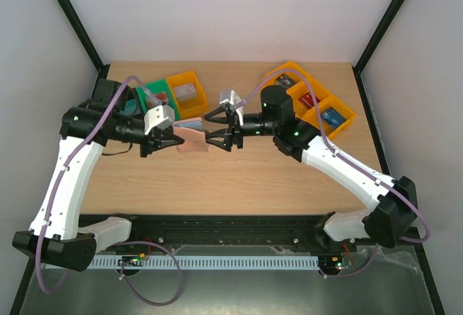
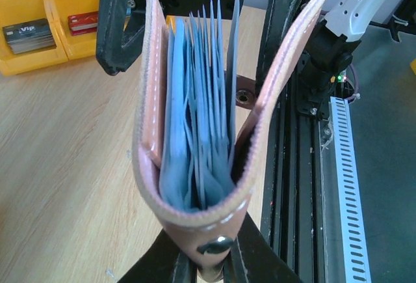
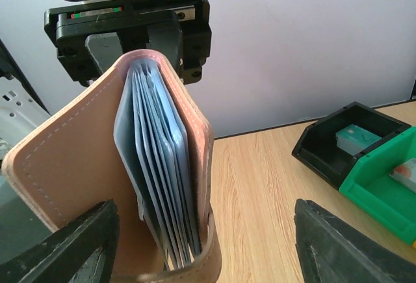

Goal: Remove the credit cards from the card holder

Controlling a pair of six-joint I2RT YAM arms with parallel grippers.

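Tan card holder point(image 1: 192, 140) pinched by left fingers point(image 2: 162, 267); wide-spread right fingers point(image 3: 71, 244) straddle it.

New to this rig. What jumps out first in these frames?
The tan card holder stands out first: it is held up between the two arms over the middle of the table, clamped at its spine by the left tool, with its covers splayed and blue sleeves fanned out. Next is the right tool, open and pointed straight at it. Orange bins holding cards sit at the back right.
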